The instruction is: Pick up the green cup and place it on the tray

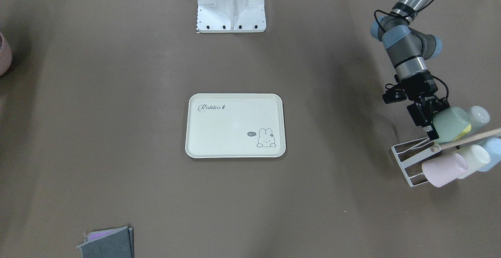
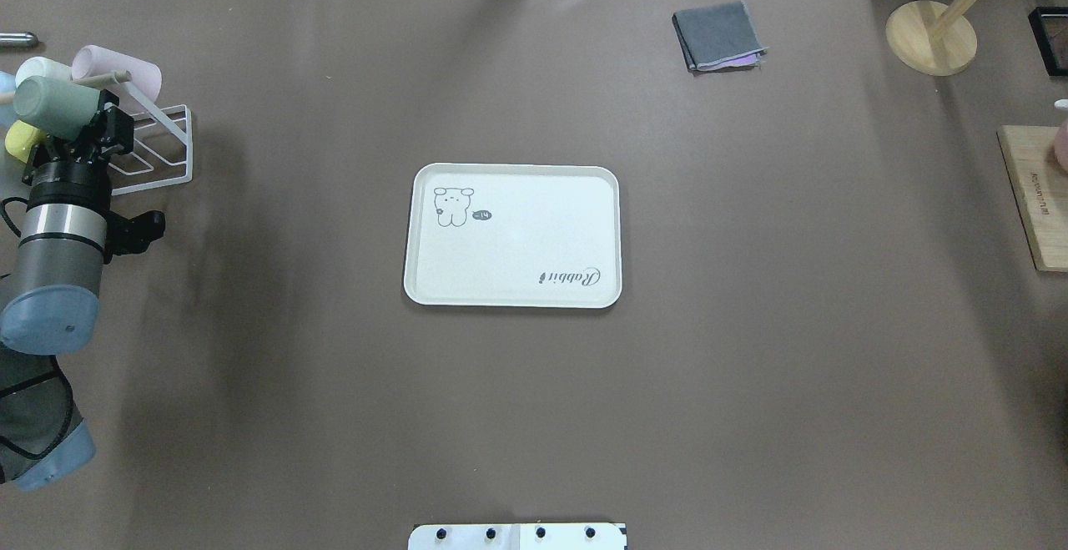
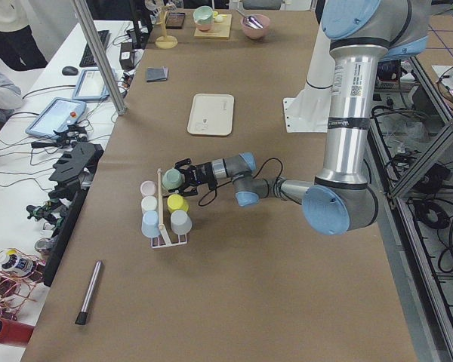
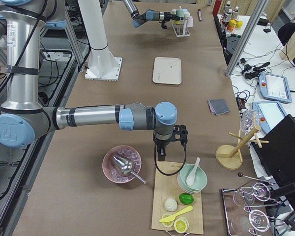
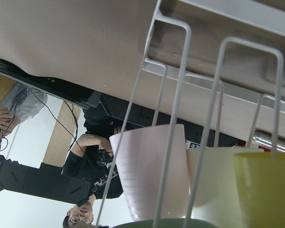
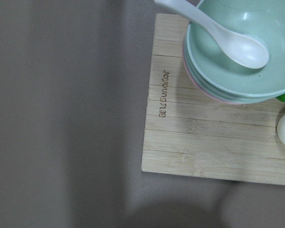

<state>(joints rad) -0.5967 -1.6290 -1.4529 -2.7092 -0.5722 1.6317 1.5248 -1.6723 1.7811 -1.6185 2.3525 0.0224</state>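
Observation:
The sage green cup (image 1: 450, 124) is upside down at the white wire cup rack (image 1: 407, 160), at the table end on my left. My left gripper (image 1: 433, 127) is shut on the green cup (image 2: 52, 104) at its rim. In the left wrist view only a green edge (image 5: 156, 223) shows at the bottom, behind the rack wires. The cream tray (image 1: 235, 101) with the "Rabbit" script lies flat mid-table, nothing on it. My right gripper (image 4: 160, 153) shows only in the exterior right view, above a wooden board; I cannot tell whether it is open or shut.
The rack also holds a pink cup (image 1: 446, 169), a cream cup (image 1: 475, 158), a yellow-green cup (image 1: 465, 130) and pale ones. A folded grey cloth (image 2: 717, 35), a wooden stand (image 2: 930, 37) and a wooden board (image 2: 1035, 199) with stacked bowls (image 6: 237, 52) lie far right.

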